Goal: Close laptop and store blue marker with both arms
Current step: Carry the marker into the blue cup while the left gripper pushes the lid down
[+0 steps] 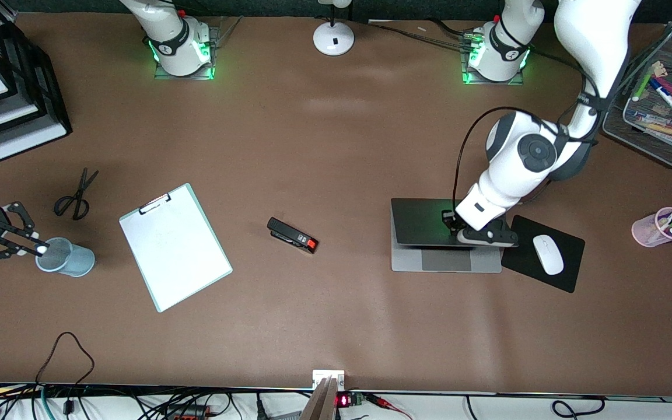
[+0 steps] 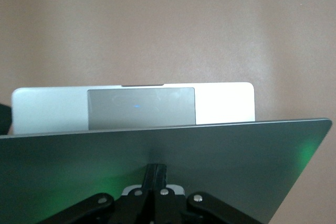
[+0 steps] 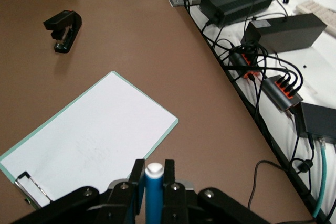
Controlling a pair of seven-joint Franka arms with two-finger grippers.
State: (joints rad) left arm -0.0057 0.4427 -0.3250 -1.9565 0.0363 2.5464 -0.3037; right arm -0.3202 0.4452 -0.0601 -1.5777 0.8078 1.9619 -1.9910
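Your left hand (image 1: 451,224) is down on the laptop (image 1: 429,233), which sits at the left arm's end of the table (image 1: 336,146) with the lid only partly lowered. In the left wrist view the fingers (image 2: 156,174) are pressed together, tips right up against the dark screen panel (image 2: 157,161), and past the lid's edge you can see the silver palm rest and the big trackpad (image 2: 140,107). Green glow from the arm's base lights is bouncing off the screen.

Just beside that hand, toward the left arm's end, there's a black mouse pad (image 1: 569,274) with a white mouse (image 1: 548,254) on it, and the pad touches the laptop's corner.

Your right hand (image 1: 28,242) is way off at the right arm's end of the table, pinching the blue marker (image 3: 154,198) upright between its fingers (image 3: 137,184), white tip (image 3: 154,170) poking up. It's hanging right over the rim of a pale blue cup (image 1: 66,258) that stands upright on the table. The marker itself is barely visible from the front camera, only the white tip.

Near that hand, toward the middle of the table, you've got scissors (image 1: 75,197), then a clipboard (image 1: 175,246) with a white sheet, and well past it a black stapler (image 1: 292,235).
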